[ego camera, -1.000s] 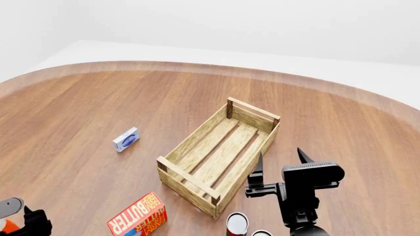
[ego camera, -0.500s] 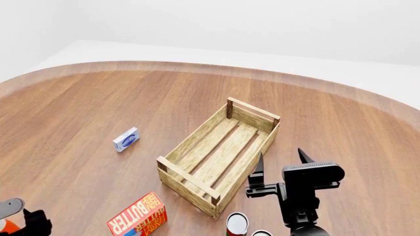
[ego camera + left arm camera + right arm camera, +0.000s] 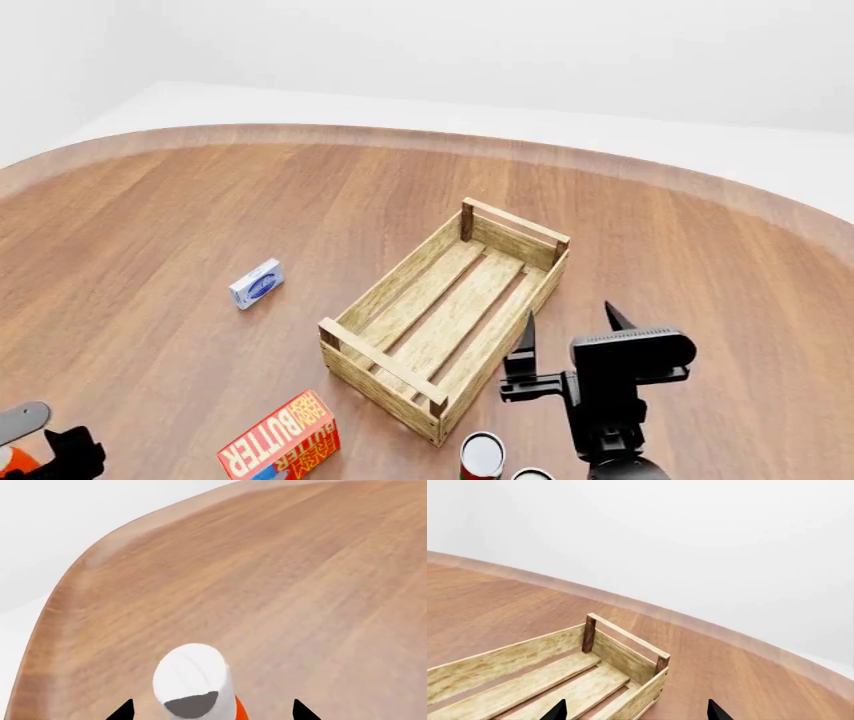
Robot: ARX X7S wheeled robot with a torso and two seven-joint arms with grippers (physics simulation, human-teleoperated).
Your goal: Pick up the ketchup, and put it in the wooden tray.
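Two arms in play, and the action sits with the left one, low at the near left corner of the table (image 3: pixel 200 230). This reads as the pick-up step: the ketchup (image 3: pixel 197 682) shows in the left wrist view as a white cap with a sliver of orange-red body beneath it, sitting between the two dark fingertips (image 3: pixel 123 711) of the left gripper (image 3: pixel 211 711). Those tips stand wide apart, one either side of the bottle with wood showing between, so no squeeze on it that I can see; whether the pads lower down touch the body is out of frame, can't tell. In the head view the bottle is only a grey-white cap and a speck of orange at the very edge, next to the black of the left arm. Next move, in my judgement: shut the fingers onto the body below the cap, lift clear, then carry it past the butter box (image 3: pixel 282 441) toward the wooden tray (image 3: pixel 400 300), which lies mid-table and has nothing in it. Over on the right, the right gripper (image 3: pixel 571 325) hangs just beside the tray's near right side, fingers spread, holding nothing. Two cans (image 3: pixel 481 455) stand by the near edge, and a small blue packet (image 3: pixel 255 283) lies left of the tray.
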